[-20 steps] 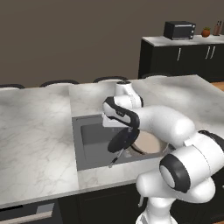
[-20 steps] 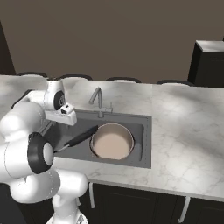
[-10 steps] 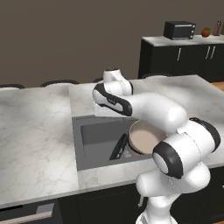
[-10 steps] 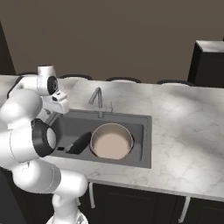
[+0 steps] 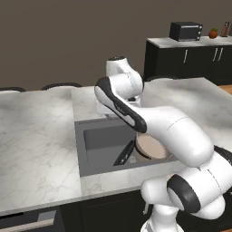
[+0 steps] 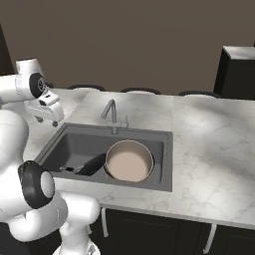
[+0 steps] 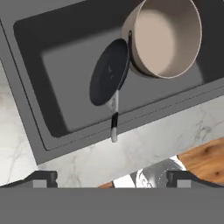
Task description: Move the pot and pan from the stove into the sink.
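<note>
While gripper [image 7: 112, 177] gapes, pot [image 6: 128, 160], pan [image 7: 109, 72] sit in sink [image 6: 69, 147].

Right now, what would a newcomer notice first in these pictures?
The wide beige-tan round pot sitting in the dark grey recessed sink, with the flat black frying pan leaning against its side. Above the basin's left end, the white arm's open pincer hovers empty.

Soft, even rendered light — slightly blurry, low-detail frames — with faint shadows inside the sink [image 6: 74, 144] and dim background walls.

Kitchen: marble counter [image 6: 209, 149]; sink [image 6: 74, 144]; faucet [image 6: 112, 113]; microwave [image 5: 186, 31]
</note>
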